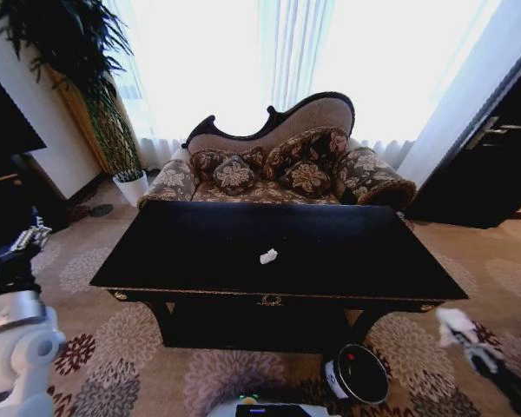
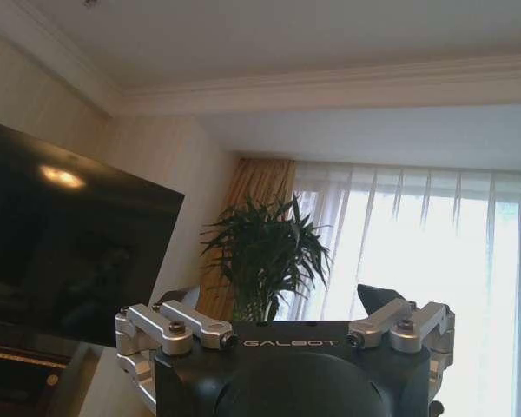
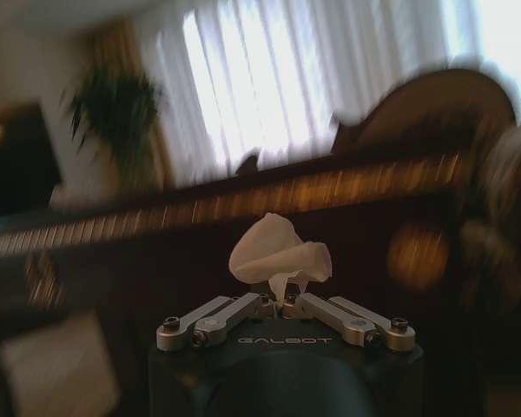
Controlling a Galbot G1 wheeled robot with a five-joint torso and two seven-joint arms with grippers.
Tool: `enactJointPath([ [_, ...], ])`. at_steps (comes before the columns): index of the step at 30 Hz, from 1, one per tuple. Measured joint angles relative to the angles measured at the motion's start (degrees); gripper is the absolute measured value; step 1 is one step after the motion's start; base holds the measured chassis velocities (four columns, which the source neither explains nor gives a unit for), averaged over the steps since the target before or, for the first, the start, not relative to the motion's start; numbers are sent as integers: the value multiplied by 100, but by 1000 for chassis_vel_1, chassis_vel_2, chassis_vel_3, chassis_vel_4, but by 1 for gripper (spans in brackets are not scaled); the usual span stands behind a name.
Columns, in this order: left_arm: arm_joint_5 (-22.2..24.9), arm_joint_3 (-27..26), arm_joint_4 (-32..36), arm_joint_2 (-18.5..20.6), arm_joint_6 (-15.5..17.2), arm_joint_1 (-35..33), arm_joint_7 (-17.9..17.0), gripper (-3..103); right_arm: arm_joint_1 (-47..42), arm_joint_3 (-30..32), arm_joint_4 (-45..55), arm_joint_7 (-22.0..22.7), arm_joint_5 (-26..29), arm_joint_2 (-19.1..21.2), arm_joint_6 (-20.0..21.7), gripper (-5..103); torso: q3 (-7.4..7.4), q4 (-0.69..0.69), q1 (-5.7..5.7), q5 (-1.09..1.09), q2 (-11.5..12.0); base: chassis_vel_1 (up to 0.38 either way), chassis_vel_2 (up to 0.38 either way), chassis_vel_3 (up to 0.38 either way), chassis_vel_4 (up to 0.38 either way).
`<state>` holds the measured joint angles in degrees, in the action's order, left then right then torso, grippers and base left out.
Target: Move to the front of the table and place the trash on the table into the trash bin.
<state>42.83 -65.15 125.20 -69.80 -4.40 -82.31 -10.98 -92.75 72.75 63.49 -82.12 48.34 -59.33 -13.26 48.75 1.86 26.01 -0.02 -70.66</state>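
The glossy black table (image 1: 200,261) stands in front of me, with a gold emblem on its front edge. One small white paper bit (image 1: 268,256) lies near the table's middle. Low at the right, below the table's edge, my right gripper (image 1: 471,346) is shut on a crumpled white paper bit (image 1: 457,323). The right wrist view shows that same paper bit (image 3: 280,252) pinched in the right gripper (image 3: 280,297). The round black trash bin (image 1: 360,375) stands on the carpet by the table's front right leg, and something red shows inside it. My left gripper (image 1: 22,243) is raised at the far left and is open (image 2: 278,304).
A patterned sofa (image 1: 278,169) stands behind the table. A potted plant (image 1: 113,130) is at the back left and a dark cabinet (image 1: 495,165) at the right. Flowered carpet (image 1: 113,347) surrounds the table. A dark screen (image 2: 61,243) hangs on the left wall.
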Motion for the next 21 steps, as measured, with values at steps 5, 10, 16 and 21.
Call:
enactJointPath([
  [5,-7,-32,-92,34,0,23,-2,100,308,-507,-476,209,-877,-74,-225,0,0,2,-1,0,0,0,0,0,0],
  [10,-24,-117,-112,11,0,19,-9,100,889,-1226,-1116,908,-1914,-95,-477,0,0,-3,0,0,0,0,0,0,0],
  [16,-27,-344,-83,-52,-44,-98,-10,100,1656,-1805,-2385,2832,-3520,-10,-807,0,0,1,0,1,0,0,0,0,0],
  [21,-9,-549,-36,-43,-64,-190,-11,100,2118,-1948,-2996,3712,-4171,3,-771,0,0,0,0,-1,0,0,0,0,0],
])
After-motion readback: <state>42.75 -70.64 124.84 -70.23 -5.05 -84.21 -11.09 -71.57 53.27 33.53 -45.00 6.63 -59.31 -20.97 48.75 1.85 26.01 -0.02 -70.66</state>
